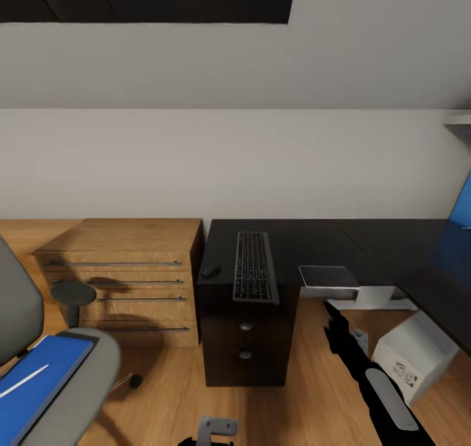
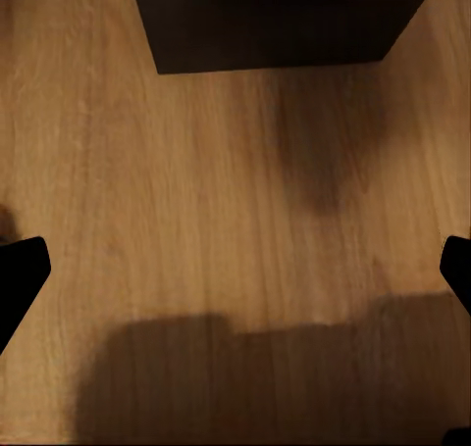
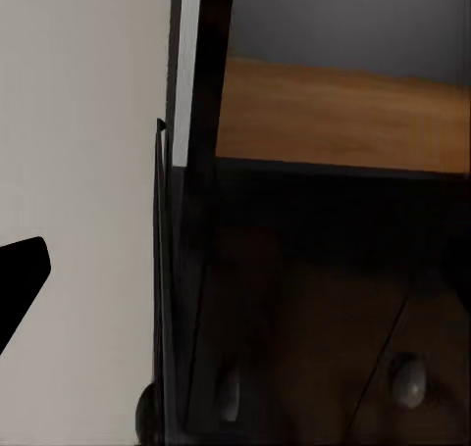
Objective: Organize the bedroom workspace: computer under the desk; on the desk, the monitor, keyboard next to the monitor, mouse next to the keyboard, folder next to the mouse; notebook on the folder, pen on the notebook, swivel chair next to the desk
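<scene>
Left fingers: my left gripper (image 2: 235,270) is spread wide, 1 black tip at each edge of the left wrist view, nothing between them, hanging over bare wooden floor (image 2: 196,191).
Right fingers: my right gripper (image 3: 235,270) is spread too, as far as I can judge; 1 tip (image 3: 20,270) sits far out at the edge and the other is lost in the dark. It holds nothing and faces the black drawer front with its round knobs (image 3: 407,377).
Right arm: my right arm (image 1: 386,387) reaches forward low, beside the drawers.
Chair: the swivel chair (image 1: 98,361) is nearest on my left, apart from the desk.
Folder: the blue folder (image 1: 39,380) lies flat on the chair seat, a thin white pen (image 1: 23,380) lying on it.
Computer: the grey computer (image 1: 415,358) sits tilted on the floor at my right, by the desk's edge.
Desk: the black desk (image 1: 307,240) stands against the wall, a wooden dresser (image 1: 124,282) just beside it.
Keyboard: the keyboard (image 1: 253,266) lies on the desk above the drawers, 1 end over the front edge.
Mouse: the mouse (image 1: 209,271) rests just left of the keyboard.
Notebook: a flat grey notebook (image 1: 327,276) lies at the desk's front edge, right of the keyboard.
</scene>
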### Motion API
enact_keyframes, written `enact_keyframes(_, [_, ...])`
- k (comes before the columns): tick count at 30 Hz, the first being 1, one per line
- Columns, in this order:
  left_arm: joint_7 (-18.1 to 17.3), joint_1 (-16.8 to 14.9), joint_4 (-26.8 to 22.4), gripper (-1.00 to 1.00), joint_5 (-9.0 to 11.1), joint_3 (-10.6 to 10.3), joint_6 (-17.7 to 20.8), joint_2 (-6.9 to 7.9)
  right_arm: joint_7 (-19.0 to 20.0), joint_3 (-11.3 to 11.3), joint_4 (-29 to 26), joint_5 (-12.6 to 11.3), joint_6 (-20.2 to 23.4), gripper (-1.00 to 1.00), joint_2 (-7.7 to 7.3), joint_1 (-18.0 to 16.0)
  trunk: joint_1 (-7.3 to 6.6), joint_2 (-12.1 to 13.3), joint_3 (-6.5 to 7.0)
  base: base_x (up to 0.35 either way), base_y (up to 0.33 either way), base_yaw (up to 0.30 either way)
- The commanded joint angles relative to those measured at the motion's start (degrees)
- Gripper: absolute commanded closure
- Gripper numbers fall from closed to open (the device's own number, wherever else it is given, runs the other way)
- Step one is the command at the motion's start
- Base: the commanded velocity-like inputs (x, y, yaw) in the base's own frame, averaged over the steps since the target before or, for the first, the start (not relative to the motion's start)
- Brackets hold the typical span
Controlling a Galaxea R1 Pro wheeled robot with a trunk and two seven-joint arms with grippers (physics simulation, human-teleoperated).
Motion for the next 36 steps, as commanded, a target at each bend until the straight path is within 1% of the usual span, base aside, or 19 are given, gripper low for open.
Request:
enact_keyframes(1, [0.54, -0.01, -0.11, -1.0, 0.6, -0.02, 0.07, 0.01, 0.14, -0.11, 0.06, -0.48, 0.35, -1.0, 0.01, -0.02, -0.04, -0.03, -0.04, -0.331, 0.0, 0.0])
enact_keyframes(5, [0.58, -0.01, -0.23, -1.0, 0.58, 0.06, 0.04, 0.06, 0.2, -0.1, 0.21, -0.44, 0.28, -1.0, 0.05, -0.02, -0.04, -0.03, -0.04, -0.31, 0.0, 0.0])
enact_keyframes(9, [0.55, -0.01, -1.53, -1.0, 0.56, 0.31, 0.0, 0.15, 0.35, -0.01, 1.77, -0.01, 0.1, -1.0, -0.07, -0.02, -0.04, -0.03, -0.04, -0.127, 0.0, 0.0])
enact_keyframes(11, [0.51, -0.01, -2.54, -1.0, 0.55, 0.53, -0.01, 0.26, 0.34, 0.07, 2.96, 1.63, 0.04, -1.0, -0.15, -0.02, -0.48, 0.78, 0.32, -0.046, 0.0, 0.0])
enact_keyframes(12, [0.53, -0.01, -2.79, -1.0, 0.55, 0.71, -0.01, 0.35, 0.32, 0.1, 3.63, 3.52, 0.01, -1.0, -0.18, -0.02, -0.7, 1.18, 0.5, -0.023, 0.0, 0.0])
enact_keyframes(13, [0.54, -0.01, -2.87, -1.0, 0.55, 0.87, -0.02, 0.4, 0.3, 0.11, 4.08, 4.79, -0.01, -1.0, -0.19, -0.02, -0.92, 1.58, 0.67, -0.019, 0.0, 0.0])
enact_keyframes(14, [0.55, -0.01, -3.0, -1.0, 0.55, 1.28, -0.02, 0.48, 0.3, 0.13, 5.11, 7.77, -0.07, -1.0, -0.19, -0.02, -1.14, 1.98, 0.85, -0.012, 0.0, 0.0])
enact_keyframes(17, [0.56, -0.01, -3.07, -1.0, 0.58, 2.03, -0.02, 0.55, 0.28, 0.18, 6.92, 13.25, -0.18, -1.0, -0.12, -0.02, -1.79, 3.18, 1.39, -0.008, 0.0, 0.0])
enact_keyframes(19, [0.55, -0.01, -3.06, -1.0, 0.62, 2.48, -0.02, 0.56, 0.28, 0.2, 8.28, 17.53, -0.34, -1.0, -0.11, -0.02, -2.23, 3.98, 1.75, -0.004, 0.0, 0.0])
enact_keyframes(20, [0.56, -0.01, -2.85, -1.0, 0.66, 2.78, -0.05, 0.55, 0.28, 0.22, 9.74, 22.36, -0.57, -1.0, -0.11, -0.02, -2.45, 4.39, 1.93, -0.002, 0.0, 0.0])
enact_keyframes(22, [0.56, -0.01, -2.39, -1.0, 0.66, 2.98, -0.14, 0.54, 0.27, 0.2, 11.28, 27.6, -0.99, -1.0, -0.06, -0.02, -2.89, 5.19, 2.29, -0.002, 0.0, 0.0])
enact_keyframes(23, [0.55, -0.01, -1.75, -1.0, 0.68, 3.15, -0.42, 0.56, 0.26, 0.17, 12.82, 33.01, -1.82, -1.0, -0.1, -0.02, -3.11, 5.59, 2.47, -0.001, 0.0, 0.0])
enact_keyframes(25, [0.53, -0.01, -0.9, -1.0, 0.73, 3.28, -1.13, 0.58, 0.25, 0.13, 14.36, 38.23, -3.21, -1.0, -0.14, -0.02, -3.55, 6.39, 2.83, 0.0, 0.0, 0.0])
enact_keyframes(26, [0.53, -0.01, 0.37, -1.0, 0.76, 3.36, -2.46, 0.59, 0.2, 0.09, 16.02, 42.83, -5.17, -1.0, -0.13, -0.02, -3.77, 6.79, 3.01, 0.0, 0.0, 0.0])
enact_keyframes(29, [0.57, -0.01, 2.67, -1.0, 0.78, 3.43, -5.82, 0.62, 0.13, 0.04, 19.06, 47.84, -9.44, -1.0, -0.11, -0.02, -4.43, 8.0, 3.55, 0.0, 0.0, 0.0])
enact_keyframes(30, [0.57, -0.01, 4.28, -1.0, 0.79, 3.5, -8.79, 0.67, 0.11, 0.02, 21.48, 49.91, -13.28, -1.0, -0.06, -0.02, -4.65, 8.4, 3.73, 0.0, 0.0, 0.0])
enact_keyframes(32, [0.6, -0.01, 6.1, -1.0, 0.77, 3.53, -12.16, 0.86, 0.09, 0.01, 24.22, 51.21, -17.82, -1.0, 0.04, -0.02, -5.09, 9.2, 4.09, 0.0, 0.0, 0.0])
enact_keyframes(35, [0.63, -0.01, 9.21, -1.0, 0.75, 3.5, -17.64, 1.25, 0.16, 0.04, 28.6, 52.39, -25.09, -1.0, 0.14, -0.02, -5.75, 10.4, 4.62, 0.0, 0.0, 0.0])
enact_keyframes(36, [0.51, -0.01, 11.43, -1.0, 0.74, 3.47, -21.32, 1.44, 0.32, 0.08, 31.46, 52.88, -29.76, -1.0, 0.14, -0.02, -5.97, 10.8, 4.8, 0.0, 0.0, 0.0])
